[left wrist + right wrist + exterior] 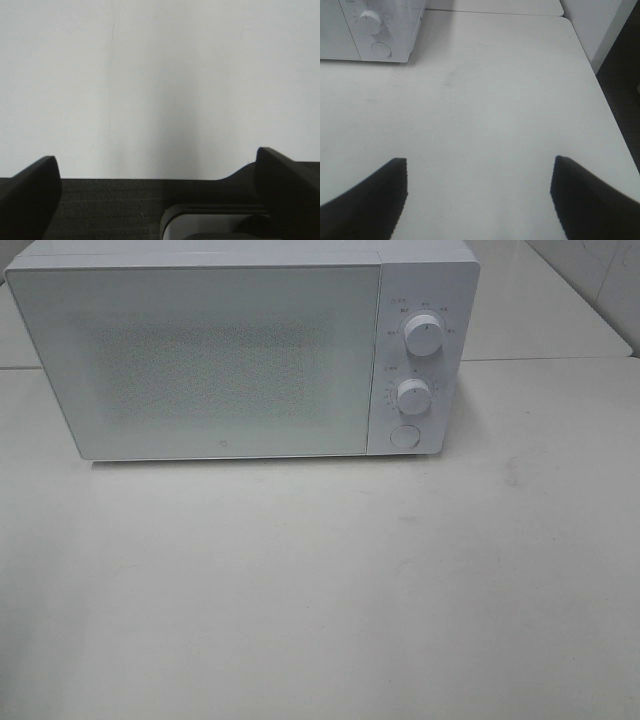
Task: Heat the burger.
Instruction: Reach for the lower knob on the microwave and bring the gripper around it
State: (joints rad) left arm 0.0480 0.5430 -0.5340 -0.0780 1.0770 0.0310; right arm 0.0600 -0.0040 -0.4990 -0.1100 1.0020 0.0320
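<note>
The burger is not in view in any frame. A white microwave (230,350) stands at the back of the white table (320,580) with its door shut; two dials (424,336) and a round button (404,436) are on its right panel. Its corner also shows in the right wrist view (375,30). Neither arm shows in the exterior high view. My left gripper (155,175) is open and empty over a bare white surface. My right gripper (480,180) is open and empty above the table, to the right of the microwave.
The table's right edge (600,100) drops to a dark floor in the right wrist view. A seam with a second table (540,358) runs behind the microwave. A dark floor shows past the table's edge in the left wrist view.
</note>
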